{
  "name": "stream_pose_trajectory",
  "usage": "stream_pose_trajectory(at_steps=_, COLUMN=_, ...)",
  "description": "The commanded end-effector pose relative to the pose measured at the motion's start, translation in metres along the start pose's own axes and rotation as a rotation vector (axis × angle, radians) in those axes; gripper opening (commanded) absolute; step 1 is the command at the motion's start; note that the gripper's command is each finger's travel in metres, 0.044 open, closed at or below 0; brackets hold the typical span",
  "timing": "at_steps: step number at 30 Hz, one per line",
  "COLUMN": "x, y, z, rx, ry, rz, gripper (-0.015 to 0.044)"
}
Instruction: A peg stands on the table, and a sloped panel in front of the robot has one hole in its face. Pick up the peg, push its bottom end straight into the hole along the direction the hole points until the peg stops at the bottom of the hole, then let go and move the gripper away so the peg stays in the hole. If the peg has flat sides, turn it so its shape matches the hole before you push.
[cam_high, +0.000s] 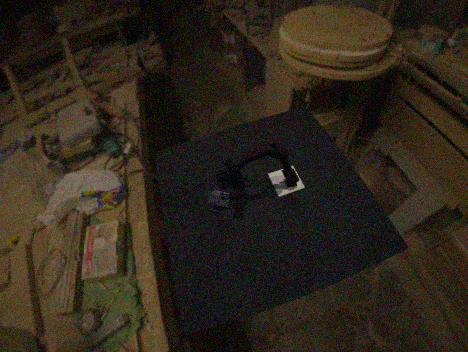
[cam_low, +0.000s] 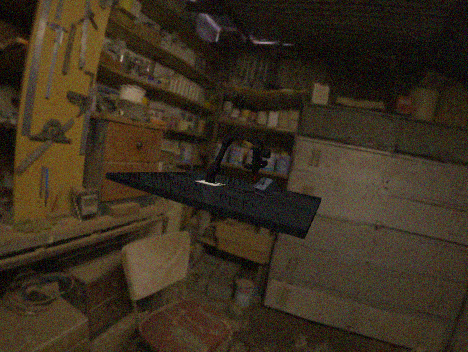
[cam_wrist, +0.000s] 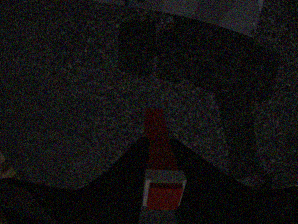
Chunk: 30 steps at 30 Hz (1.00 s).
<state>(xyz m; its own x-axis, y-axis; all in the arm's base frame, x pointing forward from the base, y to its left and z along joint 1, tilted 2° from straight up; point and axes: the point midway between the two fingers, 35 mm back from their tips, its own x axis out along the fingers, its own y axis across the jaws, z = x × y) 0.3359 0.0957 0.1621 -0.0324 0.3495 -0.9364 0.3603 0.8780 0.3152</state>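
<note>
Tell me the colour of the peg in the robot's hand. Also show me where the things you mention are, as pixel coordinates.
The peg (cam_wrist: 163, 150) is dark red; it shows best in the wrist view.

one arm (cam_high: 272, 150) (cam_low: 225, 150), one red peg (cam_wrist: 161, 150), seemingly one grey panel (cam_high: 219, 198) (cam_low: 263, 184)

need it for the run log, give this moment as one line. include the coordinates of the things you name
hand (cam_wrist: 157, 145): shut on red peg (cam_wrist: 162, 150) | peg: held, not in hole | panel (cam_high: 219, 198) (cam_low: 263, 184): on dark table (cam_high: 280, 250) (cam_low: 250, 207)
</note>
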Motion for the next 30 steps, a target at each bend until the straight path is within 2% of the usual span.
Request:
stream_pose_trajectory(at_steps=1, x=-0.005, y=0.0, z=0.004, rx=-0.003, ry=-0.005, rz=0.024, gripper=0.0)
stream_pose_trajectory(at_steps=30, x=-0.023, y=-0.022, z=0.032, rx=0.014, ry=-0.013, rz=0.152, gripper=0.0)
